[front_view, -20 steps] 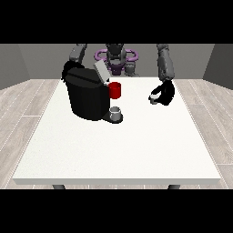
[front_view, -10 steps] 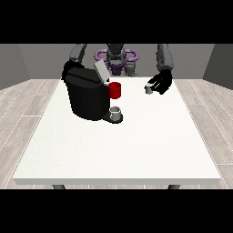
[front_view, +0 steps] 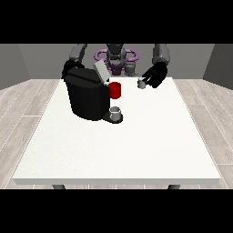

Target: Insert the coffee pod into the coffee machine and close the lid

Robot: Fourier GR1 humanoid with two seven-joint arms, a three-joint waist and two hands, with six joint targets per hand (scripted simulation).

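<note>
Pod in hand at far right, machine lid up at far left.

The hand at the view's right has dark fingers curled round the coffee pod, a small pale grey cup shape carried above the table, right of the coffee machine and apart from it. Probably held out at the fingertips so it can go down into the opening. Machine is a squat, matt black block; its lid, a flat pale grey flap, stands tilted open, which leaves the top free to take the pod. Red cylinder at the machine's right face, small grey cup on the base below it. The hand at the view's left sits behind the machine's far corner; cannot tell how its fingers lie. Tabletop smooth, white, broad.
</note>
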